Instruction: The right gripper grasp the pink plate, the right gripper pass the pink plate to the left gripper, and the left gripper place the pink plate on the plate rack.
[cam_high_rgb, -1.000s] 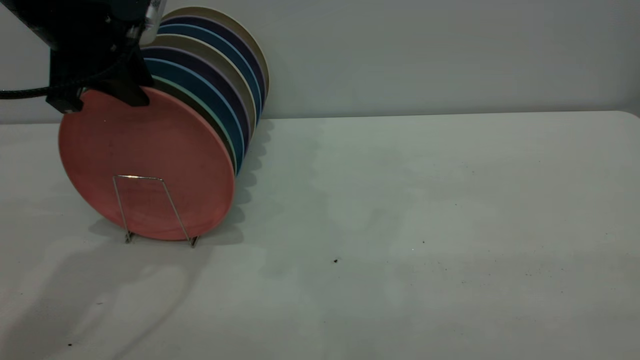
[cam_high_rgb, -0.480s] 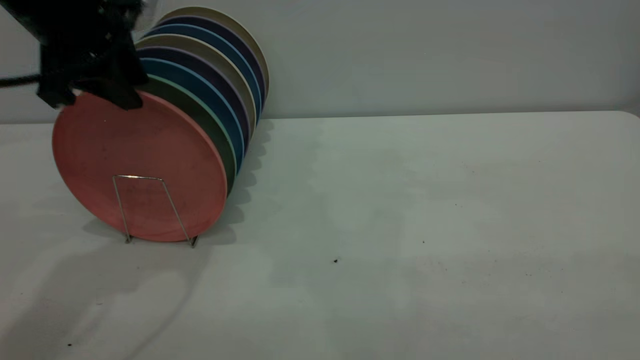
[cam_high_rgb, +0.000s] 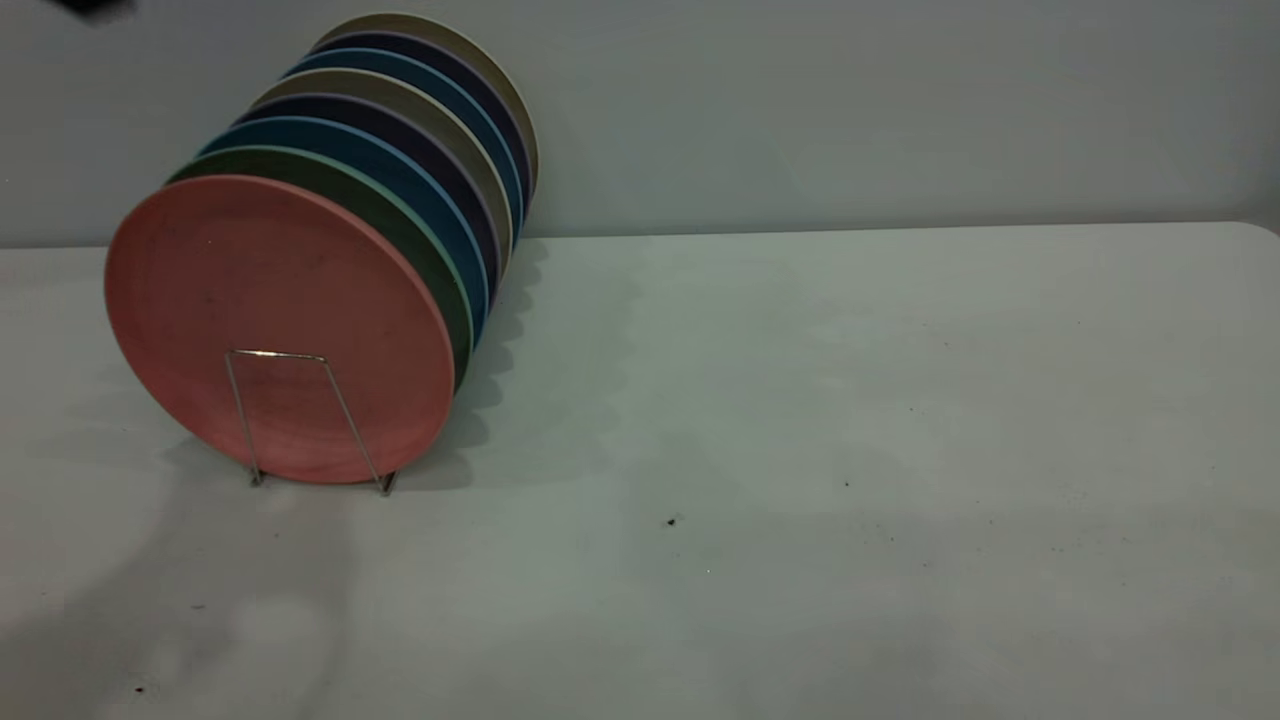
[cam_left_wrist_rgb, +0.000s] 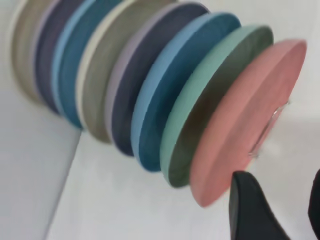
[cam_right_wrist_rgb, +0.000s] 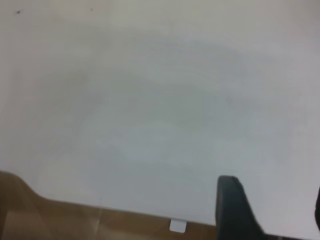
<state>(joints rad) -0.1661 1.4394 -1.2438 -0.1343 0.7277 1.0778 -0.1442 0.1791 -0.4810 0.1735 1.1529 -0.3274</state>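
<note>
The pink plate stands on edge in the plate rack, at the front of a row of plates, leaning on the green plate. Nothing holds it. In the left wrist view the pink plate is the nearest of the row, with a rack wire across its face. My left gripper is open and empty, clear of the plate's rim; the exterior view shows only a dark blur of that arm at the top left corner. My right gripper is open and empty over bare table.
Behind the green plate stand several more plates in blue, dark purple and beige, reaching back to the wall. The white table stretches to the right of the rack. The right wrist view shows the table's edge and brown floor below.
The left gripper let go of the pink plate's top rim and went up and left, almost out of the exterior view. The plate tipped slightly and stays in the rack.
</note>
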